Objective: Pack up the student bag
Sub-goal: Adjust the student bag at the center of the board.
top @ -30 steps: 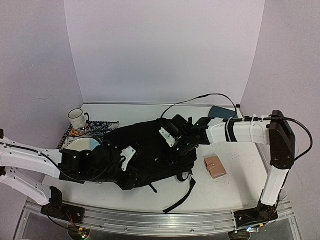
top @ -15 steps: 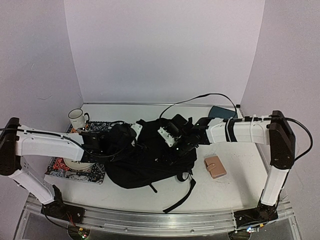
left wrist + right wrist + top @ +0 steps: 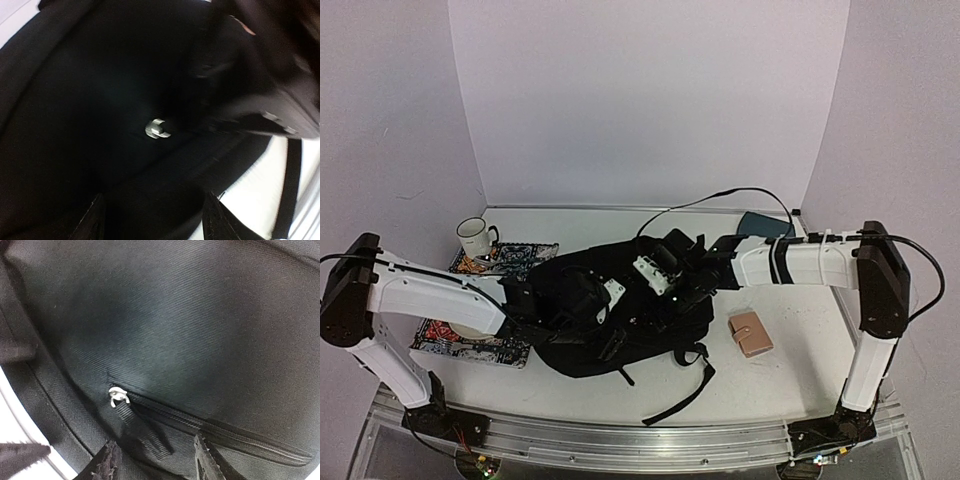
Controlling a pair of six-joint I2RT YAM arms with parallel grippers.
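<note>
Student bag lies flat at mid-worktop, between the 2 arms. Left claw hangs over its black fabric, jaws parted, gripping nothing. Right claw is likewise parted and empty, near the zipper pull, probably positioned to work that zip.

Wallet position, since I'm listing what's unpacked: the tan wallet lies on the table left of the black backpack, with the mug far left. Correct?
No. The top external view shows the tan wallet right of the backpack, not left; the mug is far left.
</note>
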